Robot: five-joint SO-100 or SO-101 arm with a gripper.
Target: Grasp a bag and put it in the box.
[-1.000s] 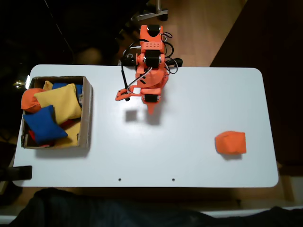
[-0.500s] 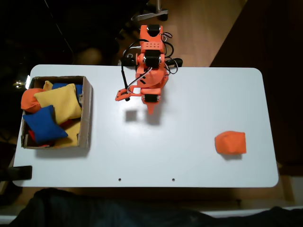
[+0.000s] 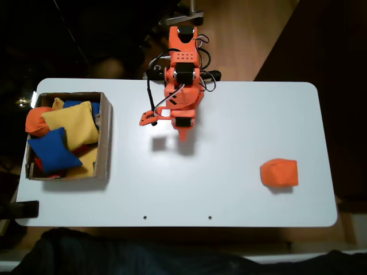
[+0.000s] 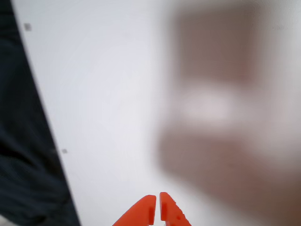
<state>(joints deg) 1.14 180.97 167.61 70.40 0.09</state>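
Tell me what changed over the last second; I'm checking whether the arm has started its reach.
Barely. In the fixed view the arm has shifted slightly, its upper part leaning a little toward the top edge. The hand is shut and empty. The orange bag lies where it was on the table, and the box and its bean bags are unchanged.

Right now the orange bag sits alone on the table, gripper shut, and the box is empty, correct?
Not quite: the box is not empty. The fixed view shows yellow and blue bean bags inside it. The rest holds: the orange bag lies alone on the table, and the gripper is shut.
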